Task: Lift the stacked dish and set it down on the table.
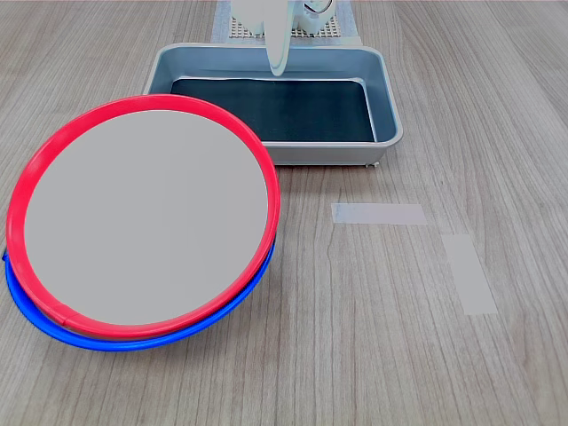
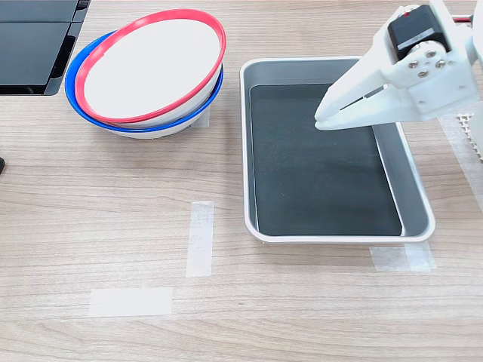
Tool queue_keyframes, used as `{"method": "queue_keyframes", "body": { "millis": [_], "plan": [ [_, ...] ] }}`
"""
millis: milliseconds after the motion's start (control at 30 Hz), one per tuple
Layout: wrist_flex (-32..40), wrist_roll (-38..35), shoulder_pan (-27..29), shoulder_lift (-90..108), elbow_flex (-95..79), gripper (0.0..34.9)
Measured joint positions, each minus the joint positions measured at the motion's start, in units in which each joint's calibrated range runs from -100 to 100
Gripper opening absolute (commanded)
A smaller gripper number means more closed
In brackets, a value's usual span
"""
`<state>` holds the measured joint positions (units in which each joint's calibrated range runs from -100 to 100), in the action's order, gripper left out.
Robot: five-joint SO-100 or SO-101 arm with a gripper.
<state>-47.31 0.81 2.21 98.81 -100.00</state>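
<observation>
Two plates stacked: red-rimmed dish (image 2: 151, 64) atop blue-rimmed plate (image 2: 90, 113); no writing legible.

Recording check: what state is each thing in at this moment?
Red plate: stacked on the blue plate, tilted, untouched.
Blue plate: underneath, on the table.
Tray: empty.
Gripper: over the tray, holding nothing, fingertips close together.
</observation>
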Motion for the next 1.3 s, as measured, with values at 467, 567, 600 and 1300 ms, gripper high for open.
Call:
{"method": "queue_keyframes", "body": {
  "millis": [467,567,600,1300],
  "plan": [
    [12.5,-12.6,7.7,-21.9,11.7,15.4],
    [13.4,-13.4,8.8,-30.8,18.1,15.3],
    [13.5,-13.5,10.2,-35.0,21.3,15.3],
    [7.5,-14.4,14.5,-86.6,64.2,14.7]
  ]
}}
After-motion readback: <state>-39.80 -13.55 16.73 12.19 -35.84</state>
